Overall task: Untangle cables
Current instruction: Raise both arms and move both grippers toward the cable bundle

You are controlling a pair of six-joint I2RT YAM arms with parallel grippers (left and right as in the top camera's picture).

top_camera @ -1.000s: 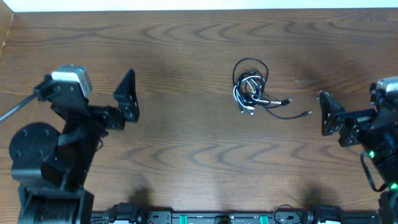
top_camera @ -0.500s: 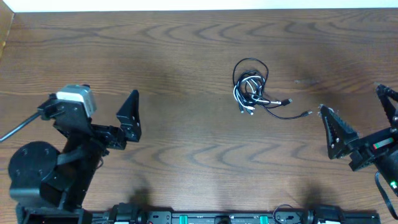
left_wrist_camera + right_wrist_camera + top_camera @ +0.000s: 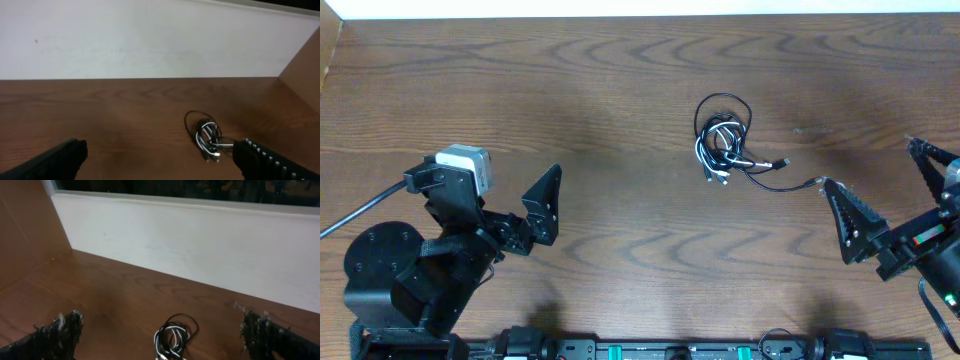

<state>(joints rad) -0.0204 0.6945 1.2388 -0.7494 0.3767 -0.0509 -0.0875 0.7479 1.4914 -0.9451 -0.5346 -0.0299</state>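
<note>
The cables [image 3: 728, 150] lie knotted at two o'clock from the centre of the table [image 3: 620, 90], plugs trailing toward four. Left gripper [image 3: 160, 162] and right gripper [image 3: 868, 163] both gape wide, empty; best that each pinches a different strand at opposite edges, then parts gently
</note>
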